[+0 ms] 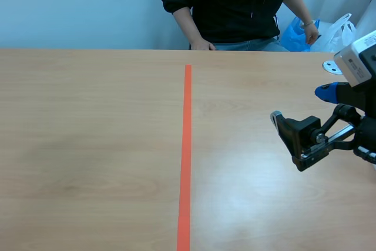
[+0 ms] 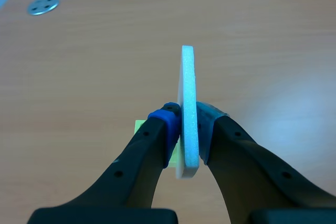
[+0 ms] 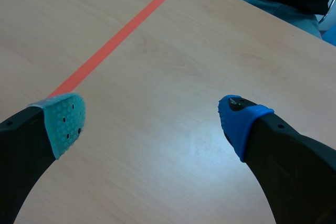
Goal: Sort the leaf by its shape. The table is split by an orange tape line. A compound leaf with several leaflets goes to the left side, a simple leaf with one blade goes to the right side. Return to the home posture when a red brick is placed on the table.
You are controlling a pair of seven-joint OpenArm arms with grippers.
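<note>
- The left gripper [image 2: 188, 129] pinches a thin white foam card [image 2: 188, 93], seen edge-on and upright between its blue pads; the card's faces are hidden, so any leaf shape on it cannot be told.
- A pale green corner [image 2: 139, 126] shows just beside one finger; what it is cannot be told.
- The right gripper [image 3: 152, 121] stands spread wide above bare wood at the scene's right edge, one pad teal and dotted, the other blue.
- The sleeve patch on the person [image 1: 235, 4] at the top centre is too small to read.
- The orange tape line [image 1: 187, 145] runs straight down the middle of the smooth wood-grain table [image 1: 88, 145], with open surface on both sides.
- A round metal disc [image 2: 43, 6] with holes lies flat, well ahead of the card.
</note>
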